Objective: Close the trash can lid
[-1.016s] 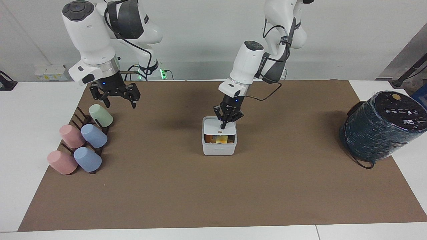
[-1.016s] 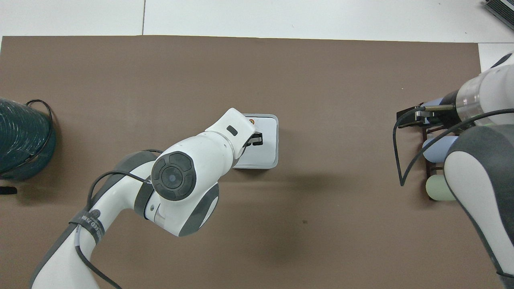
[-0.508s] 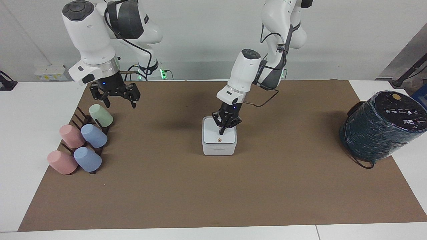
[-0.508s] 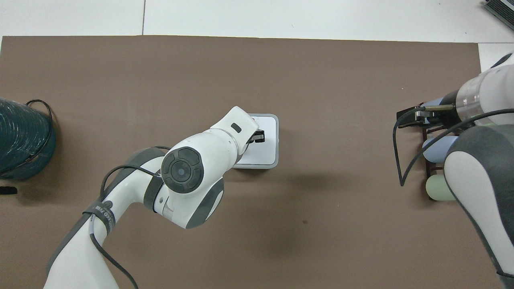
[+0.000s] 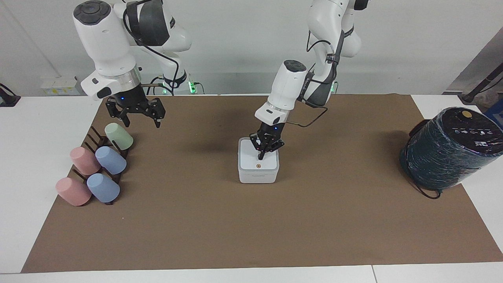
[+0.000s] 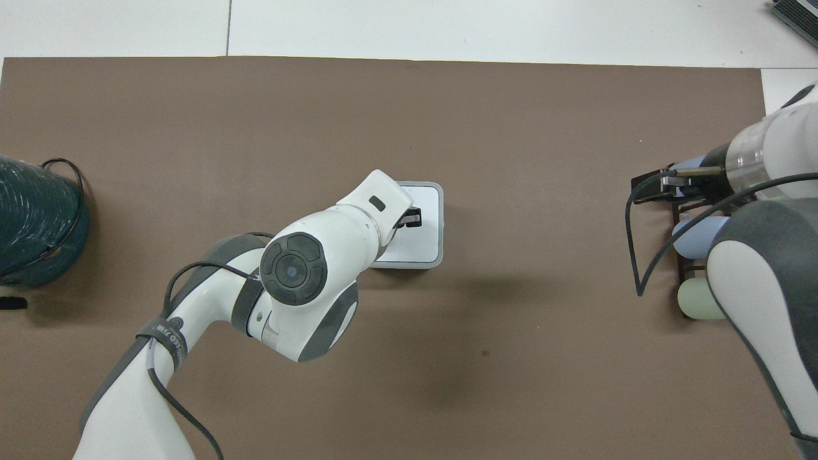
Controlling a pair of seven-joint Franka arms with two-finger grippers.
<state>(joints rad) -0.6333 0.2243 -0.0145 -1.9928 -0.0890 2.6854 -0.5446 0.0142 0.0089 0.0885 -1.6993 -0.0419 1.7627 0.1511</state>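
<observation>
The small white trash can [image 5: 258, 176] stands in the middle of the brown mat and also shows in the overhead view [image 6: 436, 254]. Its white lid [image 5: 251, 159] lies flat on top, with the orange dot [image 5: 258, 166] on the edge away from the robots. My left gripper [image 5: 260, 156] is shut and its tip touches the lid's top; in the overhead view [image 6: 413, 219] it is over the lid [image 6: 427, 230]. My right gripper [image 5: 134, 120] is open and waits in the air over the cup rack.
A dark rack [image 5: 103, 142] with pink, blue and green cups [image 5: 110, 160] lies at the right arm's end of the mat. A large dark plastic-wrapped cylinder [image 5: 452, 147] stands at the left arm's end.
The lid was ajar with orange contents showing one second ago; my left gripper pressed it down flat. Since half a second ago almost nothing has moved. The right arm stayed still.
</observation>
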